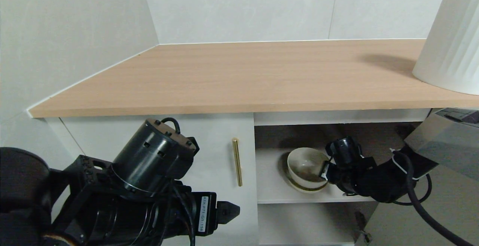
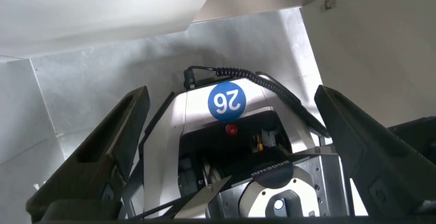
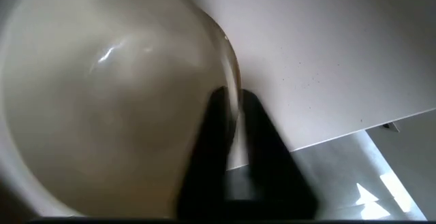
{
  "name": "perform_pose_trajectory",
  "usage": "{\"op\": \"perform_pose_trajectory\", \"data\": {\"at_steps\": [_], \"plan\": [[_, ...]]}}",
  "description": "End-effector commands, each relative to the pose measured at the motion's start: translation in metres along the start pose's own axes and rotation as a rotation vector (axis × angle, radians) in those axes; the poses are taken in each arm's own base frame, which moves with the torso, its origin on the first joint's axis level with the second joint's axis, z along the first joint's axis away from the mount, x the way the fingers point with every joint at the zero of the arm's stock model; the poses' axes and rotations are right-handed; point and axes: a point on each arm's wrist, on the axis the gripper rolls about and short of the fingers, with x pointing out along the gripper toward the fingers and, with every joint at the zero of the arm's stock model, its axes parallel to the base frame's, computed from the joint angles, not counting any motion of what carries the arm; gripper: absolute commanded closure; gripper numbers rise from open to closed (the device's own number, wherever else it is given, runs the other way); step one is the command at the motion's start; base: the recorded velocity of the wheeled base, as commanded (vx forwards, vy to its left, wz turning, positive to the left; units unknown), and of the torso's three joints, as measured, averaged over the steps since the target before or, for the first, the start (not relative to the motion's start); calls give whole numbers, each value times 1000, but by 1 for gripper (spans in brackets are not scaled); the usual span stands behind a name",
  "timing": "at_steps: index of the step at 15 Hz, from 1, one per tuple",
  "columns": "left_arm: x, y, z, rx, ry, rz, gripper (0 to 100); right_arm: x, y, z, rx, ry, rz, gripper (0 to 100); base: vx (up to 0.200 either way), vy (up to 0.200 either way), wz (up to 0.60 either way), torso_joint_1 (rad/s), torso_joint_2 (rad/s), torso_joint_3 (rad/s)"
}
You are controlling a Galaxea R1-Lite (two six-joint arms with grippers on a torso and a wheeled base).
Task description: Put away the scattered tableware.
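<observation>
- Right pincer (image 1: 325, 171) is opening around the bowl's rim; the bowl sits tilted on the cabinet shelf (image 1: 273, 190).
- Left pincer (image 2: 231, 98) gapes open, low before the closed door (image 1: 209, 145).
- A lampshade (image 1: 451, 40) stands on the desk (image 1: 243, 77).

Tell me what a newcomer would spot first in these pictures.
The pale bowl inside the open cabinet draws the eye, with the right gripper opening around its rim. The left gripper hangs open, low before the closed door with its brass handle. A white lampshade stands on the wooden top, far right.
</observation>
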Motion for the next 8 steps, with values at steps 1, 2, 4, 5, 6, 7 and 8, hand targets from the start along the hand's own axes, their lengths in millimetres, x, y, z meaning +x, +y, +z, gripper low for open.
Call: {"op": "perform_pose_trajectory", "data": {"at_steps": [1,2,4,5,6,7,8], "plan": [[-1,0,0,-1,-1,0,0,-1,0,0,-1,0,1,0,0,0,0,0,0,0],[-1,0,0,0,-3,-1,0,-2,0,0,-1,0,1,0,0,0,0,0,0,0],[-3,0,1,-2,-8,-4,0,-4,-1,0,-2,1,1,0,0,0,0,0,0,0],[-4,1,2,-8,-16,-3,0,-10,-2,1,-4,-1,6,0,0,0,0,0,0,0],[-8,4,5,-20,-33,-3,0,-20,-1,3,-5,-7,19,0,0,0,0,0,0,0],[-12,7,7,-32,-49,-5,0,-34,-1,6,-10,-10,44,0,0,0,0,0,0,0],[-14,8,8,-34,-56,-6,0,-40,-1,6,-15,-11,53,0,0,0,0,0,0,0]]}}
